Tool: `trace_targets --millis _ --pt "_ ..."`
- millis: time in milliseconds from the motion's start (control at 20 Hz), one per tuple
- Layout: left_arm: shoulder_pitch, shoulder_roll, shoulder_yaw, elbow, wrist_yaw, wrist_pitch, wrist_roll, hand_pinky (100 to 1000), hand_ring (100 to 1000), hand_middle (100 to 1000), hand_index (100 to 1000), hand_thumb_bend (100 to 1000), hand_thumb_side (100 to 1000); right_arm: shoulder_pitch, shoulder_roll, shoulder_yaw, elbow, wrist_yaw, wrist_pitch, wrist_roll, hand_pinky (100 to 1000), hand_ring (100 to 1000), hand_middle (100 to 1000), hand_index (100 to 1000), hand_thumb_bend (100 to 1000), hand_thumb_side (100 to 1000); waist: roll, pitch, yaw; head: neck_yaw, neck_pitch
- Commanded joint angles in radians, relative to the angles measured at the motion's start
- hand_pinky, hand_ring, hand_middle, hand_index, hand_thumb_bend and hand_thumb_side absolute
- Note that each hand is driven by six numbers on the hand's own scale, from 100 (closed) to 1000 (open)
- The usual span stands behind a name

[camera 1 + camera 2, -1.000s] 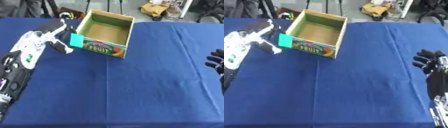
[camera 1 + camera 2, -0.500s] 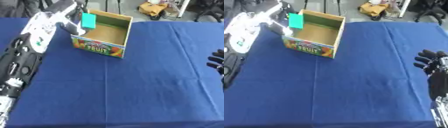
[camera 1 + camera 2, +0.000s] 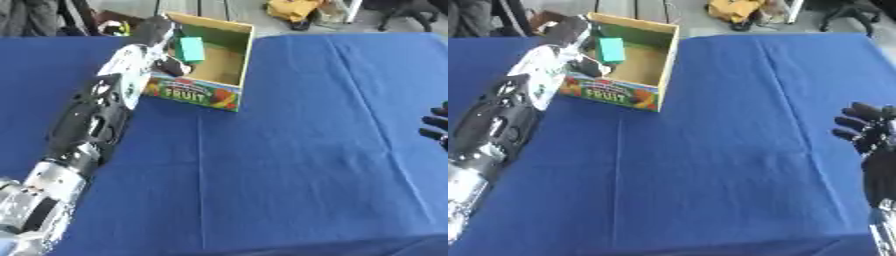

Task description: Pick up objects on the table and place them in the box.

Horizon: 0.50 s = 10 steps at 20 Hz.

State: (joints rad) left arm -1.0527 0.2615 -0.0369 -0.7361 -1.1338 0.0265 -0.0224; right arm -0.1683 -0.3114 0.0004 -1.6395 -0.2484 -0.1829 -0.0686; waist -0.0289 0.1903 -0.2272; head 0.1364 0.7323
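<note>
Teal rectangular block [image 3: 189, 49]: located above the interior of the open cardboard box [image 3: 229, 66], at its left wall, pinched by the left robot hand [image 3: 154, 33]. The block stands roughly upright, its broad face toward the camera.

Left robot hand: reaches over the box's left rim from the near-left, fingers curled and clamped on the teal block. The black and silver left arm [image 3: 92, 115] runs diagonally from the lower-left corner of the view up to the box, crossing the blue cloth and covering part of the box's left side.

Cardboard box: open top, tan floor, green inner rear wall, printed front panel with fruit graphics and the word "FRUIT". It sits on the far-left part of the tabletop [image 3: 289, 150], set slightly askew. Apart from the block, the visible part of the floor appears bare.

Tabletop: covered by a blue cloth with visible fold creases.

Right robot hand [image 3: 866, 130]: black, at the right edge of the right eye view, well apart from the box, resting above the cloth with fingers relaxed and spread, holding nothing. Only its fingertips show in the left eye view.

Surroundings: beyond the far edge of the tabletop lie a yellow object [image 3: 293, 9], dark chair legs and other indistinct clutter on a grey floor.
</note>
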Motion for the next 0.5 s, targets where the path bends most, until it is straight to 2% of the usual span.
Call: trace_targets --millis 50,100,150,250,500 --pt "-0.018 0.001 0.018 0.022 -0.006 0.003 0.040 703 642 604 765 667 556 -0.013 -0.009 -0.005 -0.015 -0.003 -0.002 0.003 729 751 719 798 100 1000 0.000 -0.008 -0.006 0.004 -0.016" --pt "-0.019 0.002 0.017 0.022 -0.001 -0.004 0.044 719 679 649 796 717 619 -0.013 -0.009 -0.005 -0.015 -0.002 -0.002 0.003 729 752 719 798 100 1000 0.001 -0.008 -0.007 0.004 -0.016" --pt "-0.018 0.003 0.016 0.022 0.002 -0.010 0.045 762 759 746 851 811 744 -0.013 -0.009 -0.006 -0.015 -0.002 -0.002 0.003 729 751 719 798 100 1000 0.002 -0.008 -0.007 0.004 -0.016" --pt "-0.017 0.004 0.012 0.023 0.005 -0.022 0.039 801 821 815 904 856 796 -0.013 -0.010 -0.006 -0.015 -0.002 -0.001 0.004 729 751 719 798 100 1000 0.003 -0.010 -0.006 0.003 -0.016" --pt "-0.012 0.009 0.007 0.012 0.016 -0.043 0.021 821 849 857 932 855 846 -0.010 -0.010 -0.008 -0.014 -0.003 -0.002 0.004 729 751 719 798 100 1000 0.003 -0.018 0.000 0.002 -0.014"
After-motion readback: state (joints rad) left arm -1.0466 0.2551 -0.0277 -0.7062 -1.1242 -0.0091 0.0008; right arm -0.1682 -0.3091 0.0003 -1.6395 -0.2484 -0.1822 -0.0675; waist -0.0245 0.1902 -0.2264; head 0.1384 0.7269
